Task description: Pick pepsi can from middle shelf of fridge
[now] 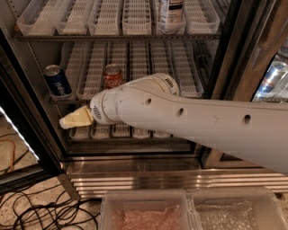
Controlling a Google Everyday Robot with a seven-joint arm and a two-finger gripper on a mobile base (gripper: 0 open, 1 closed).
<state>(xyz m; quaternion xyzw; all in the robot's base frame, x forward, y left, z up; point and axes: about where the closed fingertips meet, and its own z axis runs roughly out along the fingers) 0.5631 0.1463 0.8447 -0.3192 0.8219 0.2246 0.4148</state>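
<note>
The pepsi can point(57, 81) is blue with a silver top. It stands upright at the front of the leftmost white lane of the middle shelf point(140, 63) in the open fridge point(225, 67). A red cola can point(112, 75) stands two lanes to its right. My gripper point(72, 119), cream-coloured at the end of the white arm point(180, 117), is below and slightly right of the pepsi can, in front of the lower shelf and apart from the can.
A white bottle point(171, 13) stands on the top shelf. The open door point(22, 148) hangs at the left. Black cables point(40, 211) lie on the floor. Two clear plastic bins point(148, 211) sit below. More cans point(272, 77) show at the far right.
</note>
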